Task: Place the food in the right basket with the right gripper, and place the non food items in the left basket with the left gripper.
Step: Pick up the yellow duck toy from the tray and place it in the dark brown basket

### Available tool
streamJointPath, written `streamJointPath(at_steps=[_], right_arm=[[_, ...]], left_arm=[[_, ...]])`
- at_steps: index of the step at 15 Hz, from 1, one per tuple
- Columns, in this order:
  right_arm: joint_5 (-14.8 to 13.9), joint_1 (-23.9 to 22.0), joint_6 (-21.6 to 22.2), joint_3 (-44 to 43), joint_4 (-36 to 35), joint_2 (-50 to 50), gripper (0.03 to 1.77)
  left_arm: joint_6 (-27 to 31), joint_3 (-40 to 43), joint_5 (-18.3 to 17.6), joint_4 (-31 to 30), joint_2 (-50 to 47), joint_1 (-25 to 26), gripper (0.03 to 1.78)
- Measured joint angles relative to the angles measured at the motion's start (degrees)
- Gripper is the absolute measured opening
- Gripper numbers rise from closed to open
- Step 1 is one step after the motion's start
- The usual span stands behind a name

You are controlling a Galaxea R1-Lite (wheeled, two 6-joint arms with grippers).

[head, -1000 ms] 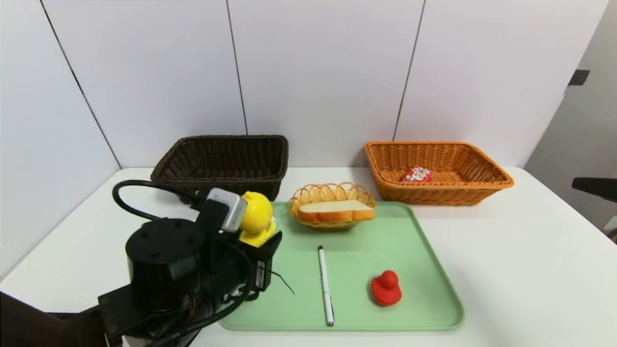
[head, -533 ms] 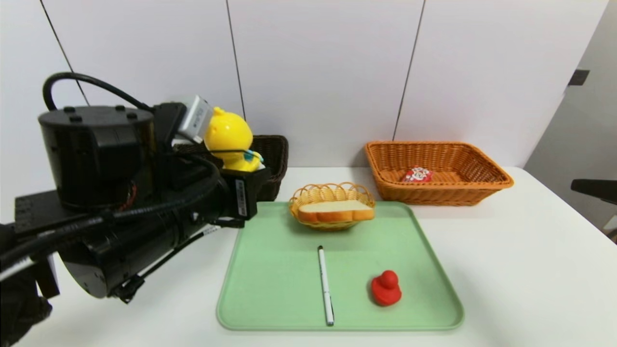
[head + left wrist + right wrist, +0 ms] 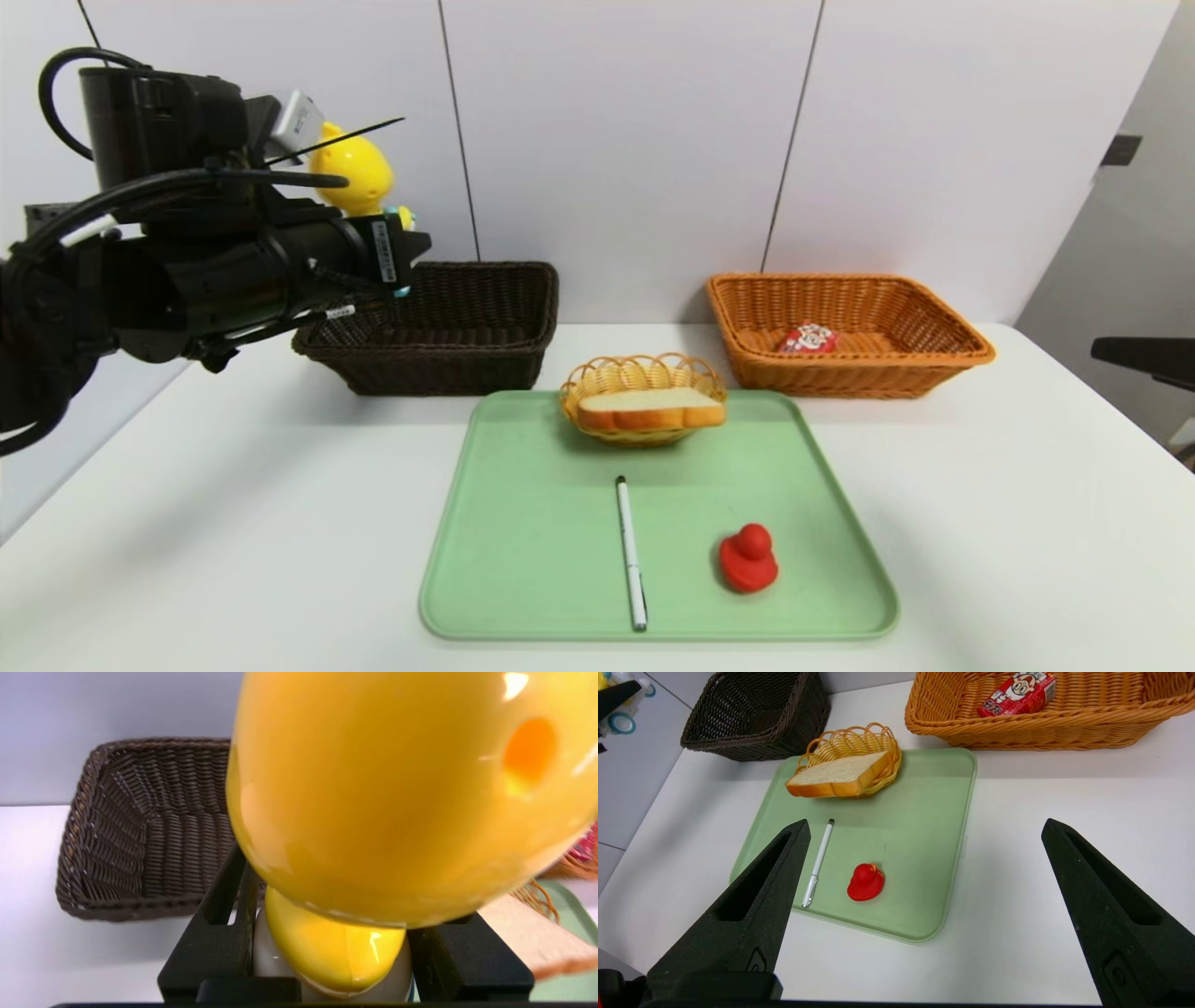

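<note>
Chick (image 3: 353, 175) gripped between fingers of left gripper (image 3: 406, 247), held above dark basket (image 3: 448, 373). Right gripper (image 3: 926, 828) parked at right, fingers wide. Carton (image 3: 809, 339) contained in orange basket (image 3: 840, 380); bread (image 3: 651, 411), pen (image 3: 631, 553), duck (image 3: 748, 558) unheld.

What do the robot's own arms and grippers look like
Thick black arm with rounded, drum-like housings, looping black cables and a silver-grey box near the left gripper, which bears a white label. The right gripper has matte black, pointed, wedge-shaped fingers with recessed slots.
</note>
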Motion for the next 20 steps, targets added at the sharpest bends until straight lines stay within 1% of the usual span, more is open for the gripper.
streamJointPath(at_steps=[4,7,12,20], right_arm=[[-0.1,0.0,-0.3,-0.1,0.1,0.6,1.71],[-0.2,0.0,-0.8,-0.1,0.4,0.7,1.71],[-0.2,-0.1,-0.8,0.0,0.4,1.0,1.71],[-0.2,-0.1,-0.8,0.0,0.0,2.0,1.71]], left_arm=[[0.0,-6.8,-2.0,0.1,7.7,5.5,0.88],[0.2,-11.1,-3.1,0.5,13.2,8.1,0.88],[1.8,-13.3,-3.7,0.5,20.0,10.2,0.87],[1.9,-16.3,-3.7,0.0,27.3,12.4,0.87]])
